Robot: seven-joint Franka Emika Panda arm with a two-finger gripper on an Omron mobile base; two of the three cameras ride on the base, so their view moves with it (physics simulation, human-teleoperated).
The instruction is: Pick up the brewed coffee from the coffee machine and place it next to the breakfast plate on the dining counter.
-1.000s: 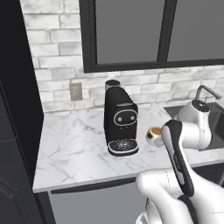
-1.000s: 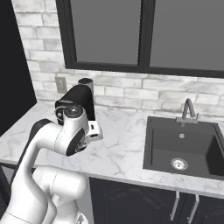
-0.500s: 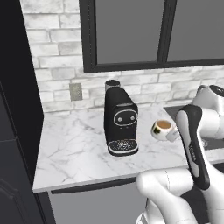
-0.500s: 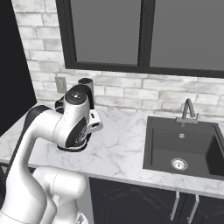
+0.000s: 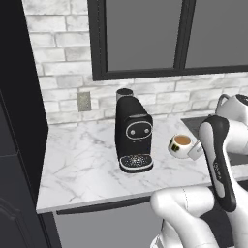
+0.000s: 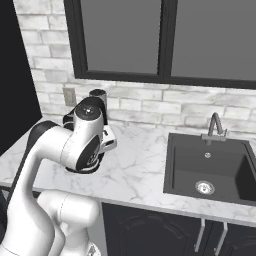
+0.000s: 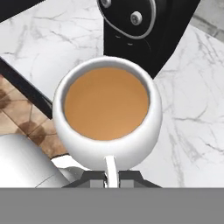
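Observation:
The brewed coffee (image 5: 180, 144) is a white mug of brown liquid held just above the marble worktop, right of the coffee machine (image 5: 133, 135) and clear of its drip base. My gripper (image 5: 194, 151) is shut on the mug's handle from the right. In the hand view the mug (image 7: 107, 113) is close and upright, with its handle pinched at the gripper (image 7: 110, 177), and the black coffee machine (image 7: 148, 30) stands behind it. From the right base view my arm covers most of the machine, whose top (image 6: 97, 94) sticks out. The breakfast plate and the dining counter are out of view.
A dark sink (image 6: 207, 170) with a faucet (image 6: 215, 125) lies right of the machine in the white marble worktop (image 5: 82, 160). Behind run a brick wall with an outlet (image 5: 83, 100) and a dark-framed window. A tall dark cabinet (image 5: 17, 145) bounds the left side.
The mug has moved right, away from the machine's drip base, with the gripper still on its handle. My arm's elbow has swung further right.

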